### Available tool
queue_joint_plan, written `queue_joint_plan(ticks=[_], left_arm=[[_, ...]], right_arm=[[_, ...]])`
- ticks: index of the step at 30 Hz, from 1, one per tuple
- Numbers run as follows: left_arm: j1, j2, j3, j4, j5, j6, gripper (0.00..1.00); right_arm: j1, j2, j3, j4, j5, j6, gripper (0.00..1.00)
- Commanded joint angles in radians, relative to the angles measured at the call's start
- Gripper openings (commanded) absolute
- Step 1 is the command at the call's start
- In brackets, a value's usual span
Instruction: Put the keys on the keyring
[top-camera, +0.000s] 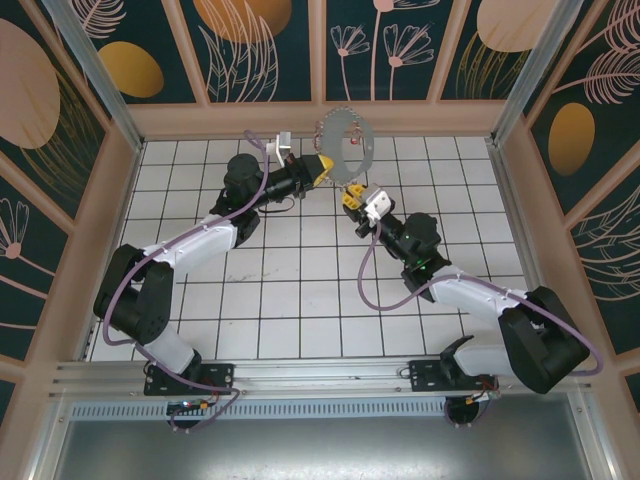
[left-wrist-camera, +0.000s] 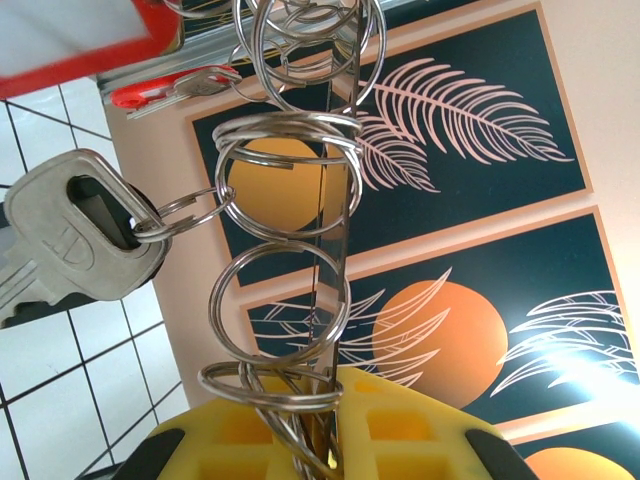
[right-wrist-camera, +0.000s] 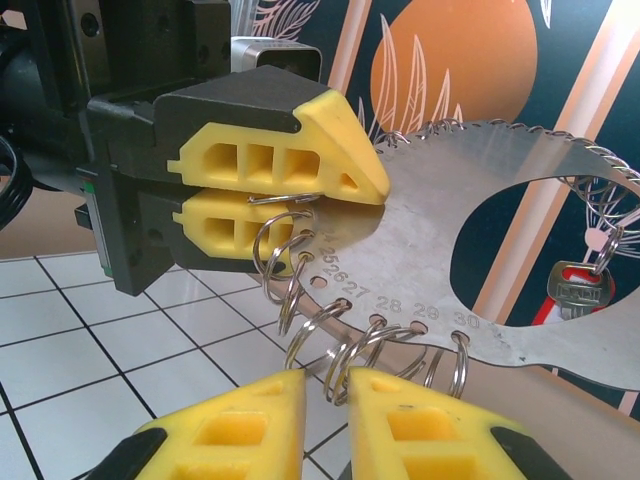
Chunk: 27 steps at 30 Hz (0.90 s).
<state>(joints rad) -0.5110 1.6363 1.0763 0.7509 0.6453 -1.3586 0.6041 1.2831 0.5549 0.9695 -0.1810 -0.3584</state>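
overhead, my left gripper (top-camera: 325, 172) is clamped on the rim of the keyring (top-camera: 338, 117), holding the hoop up off the tiled table (top-camera: 300, 300) at its far side. my right gripper (top-camera: 350, 198) sits just under the hoop's near edge.

from my left wrist, the hoop runs edge-on between my yellow fingers (left-wrist-camera: 400, 435). split rings (left-wrist-camera: 285, 300) are stacked along it and a silver key (left-wrist-camera: 75, 245) hangs off one.

from my right wrist, my fingertips (right-wrist-camera: 240, 420) stand nearly together, with a thin slit between them. a hanging ring (right-wrist-camera: 338, 365) dips into the slit, and i cannot tell whether i am pinching it. as i judge it, the risk is in the pull. tugging that ring could twist the thin plate in my left grip and let it slip. the ring could also spring off my pads, because the hold looks so shallow.
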Motion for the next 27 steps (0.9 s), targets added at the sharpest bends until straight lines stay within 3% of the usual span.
queue_joint_plan(ticks=[1, 5, 16, 27], left_arm=[[-0.007, -0.027, 0.002, 0.048, 0.016, 0.026, 0.0], [-0.007, -0.026, 0.004, 0.048, 0.014, 0.026, 0.0], [-0.007, -0.032, 0.001, 0.042, 0.014, 0.029, 0.0], [-0.007, -0.037, -0.006, 0.044, 0.006, 0.031, 0.0]], right_arm=[[0.008, 0.009, 0.031, 0.058, 0.005, -0.001, 0.17], [0.009, 0.003, 0.024, 0.055, -0.002, -0.001, 0.13], [0.013, 0.017, 0.038, 0.049, 0.011, 0.006, 0.16], [0.026, 0.047, 0.052, 0.062, 0.101, 0.015, 0.16]])
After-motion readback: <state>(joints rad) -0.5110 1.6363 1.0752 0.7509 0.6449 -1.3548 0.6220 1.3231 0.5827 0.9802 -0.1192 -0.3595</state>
